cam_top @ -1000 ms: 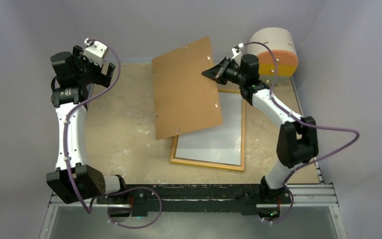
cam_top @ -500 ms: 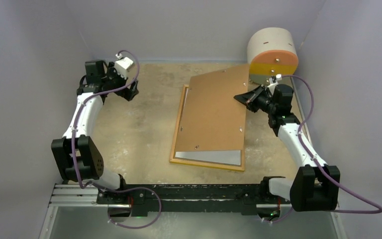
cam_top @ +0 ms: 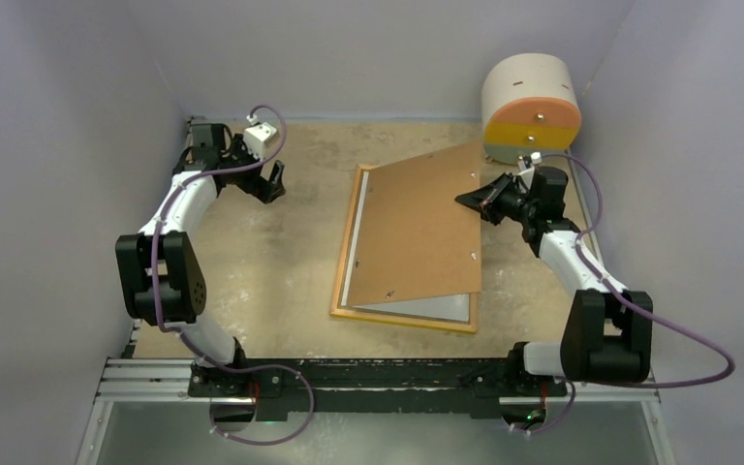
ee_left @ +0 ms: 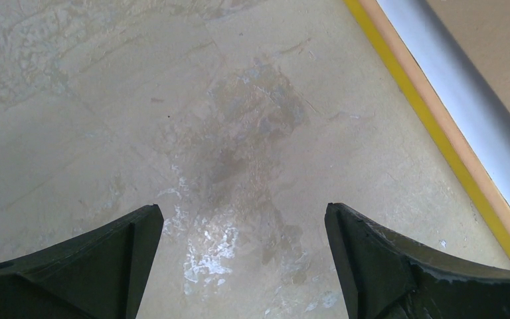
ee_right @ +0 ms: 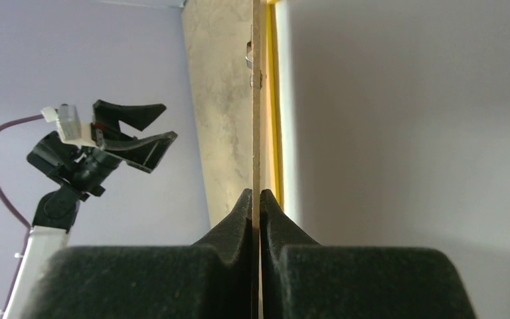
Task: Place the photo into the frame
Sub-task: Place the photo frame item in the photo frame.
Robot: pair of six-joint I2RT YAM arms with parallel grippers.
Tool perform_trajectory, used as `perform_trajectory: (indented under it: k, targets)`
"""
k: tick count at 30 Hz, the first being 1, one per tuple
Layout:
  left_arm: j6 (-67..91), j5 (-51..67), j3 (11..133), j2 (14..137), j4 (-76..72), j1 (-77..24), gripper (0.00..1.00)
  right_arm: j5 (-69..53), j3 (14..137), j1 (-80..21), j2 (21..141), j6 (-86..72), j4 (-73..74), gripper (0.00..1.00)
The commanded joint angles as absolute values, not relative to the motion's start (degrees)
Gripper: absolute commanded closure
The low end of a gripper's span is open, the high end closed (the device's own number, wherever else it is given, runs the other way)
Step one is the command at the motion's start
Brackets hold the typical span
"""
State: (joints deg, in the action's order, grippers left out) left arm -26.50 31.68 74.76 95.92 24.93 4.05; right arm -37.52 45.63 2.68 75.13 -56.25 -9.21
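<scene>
The frame (cam_top: 402,320) lies back up on the table, its wood-coloured border showing; its yellow edge shows in the left wrist view (ee_left: 438,143). A pale grey sheet (cam_top: 426,307) lies inside it; no printed side shows, so I cannot tell if it is the photo. My right gripper (cam_top: 467,199) is shut on the right edge of the brown backing board (cam_top: 417,228), which slopes down over most of the frame. The right wrist view shows the board (ee_right: 255,100) edge-on between the fingers of the right gripper (ee_right: 255,196). My left gripper (cam_top: 273,184) is open and empty, left of the frame, low over the table (ee_left: 242,211).
A round beige drum with orange and yellow bands (cam_top: 531,107) stands at the back right, close behind my right gripper. Grey walls enclose the table on three sides. The sandy table top (cam_top: 252,262) lies between the left arm and the frame.
My right gripper has lowered the backing board from high above the table until it covers most of the frame. My left gripper has moved right and down, closer to the frame.
</scene>
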Motion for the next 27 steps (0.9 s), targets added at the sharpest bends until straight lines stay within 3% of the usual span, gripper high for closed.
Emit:
perform_trajectory:
  k: [1, 27]
  targets:
    - [-25.57, 32.21, 76.89, 96.69, 24.33, 3.78, 0.00, -42.72, 47.29, 2.64, 77.40, -55.97, -15.98, 1.00]
    - [-26.18, 31.29, 76.38, 97.55, 27.01, 2.87, 0.00, -44.39, 42.56, 2.64, 83.85, -59.36, -28.43, 1.00]
